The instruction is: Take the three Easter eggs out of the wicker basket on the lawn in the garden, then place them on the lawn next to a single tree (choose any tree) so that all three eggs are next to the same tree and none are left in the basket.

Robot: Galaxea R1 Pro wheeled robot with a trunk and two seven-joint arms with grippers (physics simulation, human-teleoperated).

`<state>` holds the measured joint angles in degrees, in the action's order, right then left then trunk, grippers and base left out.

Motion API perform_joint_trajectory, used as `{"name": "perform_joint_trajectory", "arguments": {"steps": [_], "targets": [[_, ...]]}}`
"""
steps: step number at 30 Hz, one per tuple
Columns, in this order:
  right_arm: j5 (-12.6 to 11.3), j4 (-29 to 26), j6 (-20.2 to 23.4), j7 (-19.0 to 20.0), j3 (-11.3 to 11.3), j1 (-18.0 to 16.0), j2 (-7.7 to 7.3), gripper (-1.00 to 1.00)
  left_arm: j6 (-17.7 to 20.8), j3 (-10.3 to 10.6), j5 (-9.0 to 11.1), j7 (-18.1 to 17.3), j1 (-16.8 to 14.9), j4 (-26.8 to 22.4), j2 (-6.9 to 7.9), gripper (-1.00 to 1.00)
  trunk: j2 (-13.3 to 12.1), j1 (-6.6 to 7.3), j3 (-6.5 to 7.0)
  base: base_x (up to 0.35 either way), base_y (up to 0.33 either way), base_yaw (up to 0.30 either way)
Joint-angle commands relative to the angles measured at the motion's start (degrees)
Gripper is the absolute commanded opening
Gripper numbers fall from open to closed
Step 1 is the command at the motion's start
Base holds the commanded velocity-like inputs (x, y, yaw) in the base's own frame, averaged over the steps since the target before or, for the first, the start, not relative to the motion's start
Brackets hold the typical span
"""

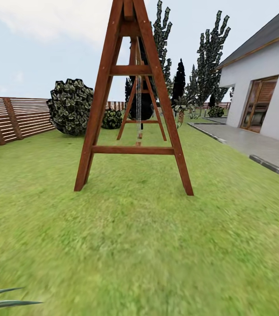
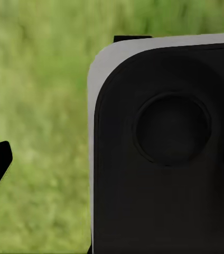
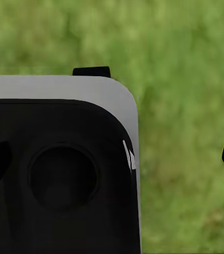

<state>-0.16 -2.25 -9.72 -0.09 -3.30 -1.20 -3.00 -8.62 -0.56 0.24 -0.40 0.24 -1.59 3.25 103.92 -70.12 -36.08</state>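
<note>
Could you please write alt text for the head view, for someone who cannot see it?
A tall brown wooden A-frame swing set stands on the lawn straight ahead. A slatted fence and bush lie left, trees behind, a white house right.

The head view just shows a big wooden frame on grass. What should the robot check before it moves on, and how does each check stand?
1. Basket and eggs located: not ok, not spotted in the views yet.
2. Path ahead: not ok, the wooden swing frame stands straight ahead on the lawn.
3. Candidate tree: ok, a tall tree with a pale-spotted crown rises near the house.
4. Side boundary: ok, the slatted fence is well off to the left.
5. Grippers free: ok, wrist views show open, empty fingers over grass.
</note>
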Motion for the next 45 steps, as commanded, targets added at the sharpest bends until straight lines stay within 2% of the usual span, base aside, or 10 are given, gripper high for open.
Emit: {"name": "perform_joint_trajectory", "arguments": {"steps": [1,21,45], "targets": [[-0.01,0.05,-0.21,0.0,-0.31,-0.03,0.01,1.0,-0.08,-0.05,0.02,-0.04,0.02,-0.08,0.01,1.0,0.02,-0.03,-0.04,0.319,-0.077,0.0],[-0.01,0.05,-0.21,0.0,-0.31,-0.03,0.01,1.0,-0.08,-0.05,0.02,-0.04,0.02,-0.08,0.01,1.0,0.02,-0.03,-0.04,0.319,-0.077,0.035],[-0.01,0.05,-0.21,0.0,-0.31,-0.03,0.01,1.0,-0.08,-0.05,0.02,-0.04,0.02,-0.08,-0.03,1.0,0.02,-0.03,-0.04,0.318,-0.091,0.264]]}}
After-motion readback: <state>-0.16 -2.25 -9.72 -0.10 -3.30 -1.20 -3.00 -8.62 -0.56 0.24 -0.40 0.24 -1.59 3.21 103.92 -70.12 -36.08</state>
